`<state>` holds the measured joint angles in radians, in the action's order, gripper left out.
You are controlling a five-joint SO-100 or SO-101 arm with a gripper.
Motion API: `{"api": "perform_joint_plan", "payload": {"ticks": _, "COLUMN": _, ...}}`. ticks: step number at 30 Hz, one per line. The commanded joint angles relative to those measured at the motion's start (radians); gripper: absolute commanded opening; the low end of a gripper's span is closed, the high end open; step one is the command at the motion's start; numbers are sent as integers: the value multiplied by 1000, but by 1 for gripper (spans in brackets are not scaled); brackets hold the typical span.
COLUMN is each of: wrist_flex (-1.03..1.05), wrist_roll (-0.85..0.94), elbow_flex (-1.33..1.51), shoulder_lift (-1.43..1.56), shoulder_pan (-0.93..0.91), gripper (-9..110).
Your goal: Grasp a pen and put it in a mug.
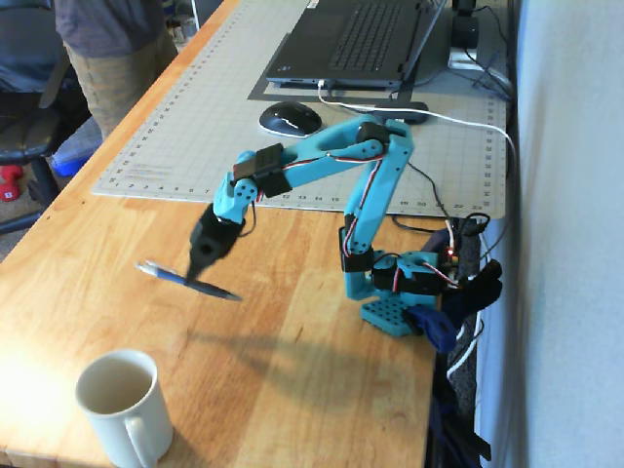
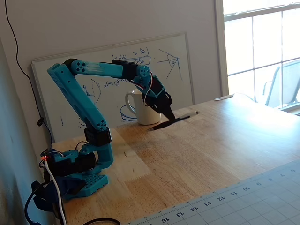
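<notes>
Reaching out low over the worktop (image 1: 292, 292), the pincer (image 1: 200, 273) was clenched on the pen (image 1: 190, 280) near its middle, with the dark pointed tip sticking out on one side and the pale end on the other. A mid-length grip like that probably kept the slim barrel balanced, so neither end sagged. In a fixed view the pen (image 2: 174, 120) seemed to hang roughly level just clear of the wood, with a shadow under it, though whether the tip grazed the surface was hard to tell. The mug (image 1: 122, 408) stood upright on the worktop, open mouth up and apparently empty, its handle turned toward the near edge in that view. The pen was near the mug but not over it; in the other fixed view the mug (image 2: 140, 108) sat just behind the pincer (image 2: 169, 117), partly hidden by it. Judging from this, the carry was under way, and the pen would need tipping toward vertical before it could drop through the mug's rim.
</notes>
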<state>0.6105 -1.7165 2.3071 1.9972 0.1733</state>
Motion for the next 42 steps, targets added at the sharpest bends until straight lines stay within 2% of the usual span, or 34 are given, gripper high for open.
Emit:
{"api": "perform_joint_plan", "payload": {"ticks": 1, "wrist_flex": -239, "wrist_roll": 9, "elbow_flex": -17, "shoulder_lift": 127, "shoulder_pan": 17, "gripper": 3}}
{"api": "perform_joint_plan", "payload": {"ticks": 11, "wrist_flex": -928, "wrist_roll": 9, "elbow_flex": 163, "shoulder_lift": 230, "shoulder_pan": 166, "gripper": 4}}
{"api": "perform_joint_plan", "payload": {"ticks": 15, "wrist_flex": -1101, "wrist_roll": 9, "elbow_flex": 173, "shoulder_lift": 272, "shoulder_pan": 264, "gripper": 4}}
{"api": "perform_joint_plan", "payload": {"ticks": 22, "wrist_flex": -1138, "wrist_roll": 11, "elbow_flex": 167, "shoulder_lift": 275, "shoulder_pan": 422, "gripper": 4}}
{"api": "perform_joint_plan", "payload": {"ticks": 26, "wrist_flex": -1141, "wrist_roll": 20, "elbow_flex": 118, "shoulder_lift": 176, "shoulder_pan": 479, "gripper": 4}}
{"api": "perform_joint_plan", "payload": {"ticks": 33, "wrist_flex": -1135, "wrist_roll": 187, "elbow_flex": -69, "shoulder_lift": -23, "shoulder_pan": 568, "gripper": 4}}
{"api": "perform_joint_plan", "payload": {"ticks": 42, "wrist_flex": -1135, "wrist_roll": 368, "elbow_flex": -87, "shoulder_lift": -164, "shoulder_pan": 566, "gripper": 4}}
